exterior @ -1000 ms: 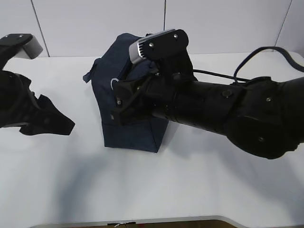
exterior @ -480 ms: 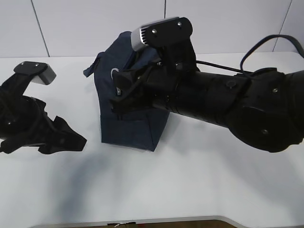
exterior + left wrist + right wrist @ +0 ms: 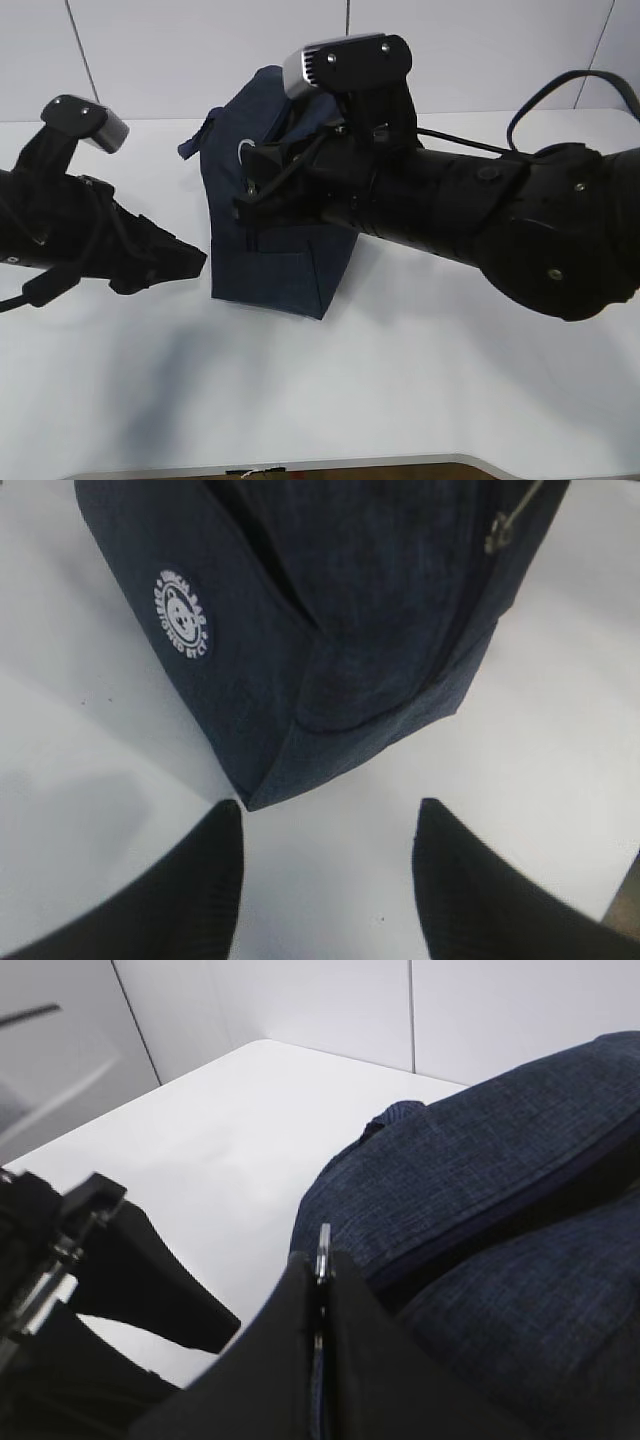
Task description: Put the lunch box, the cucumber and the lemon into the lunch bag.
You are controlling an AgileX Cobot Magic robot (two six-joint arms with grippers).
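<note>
Right arm [image 3: 480, 225] lies across the lunch bag [image 3: 270, 265], blocking its top. Left of the bag only a narrow gap separates it from the left gripper [image 3: 185, 262].

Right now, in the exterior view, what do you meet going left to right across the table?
Left pincer → lunch bag → the right arm, reaching in from the right with its wrist camera over the bag.
</note>
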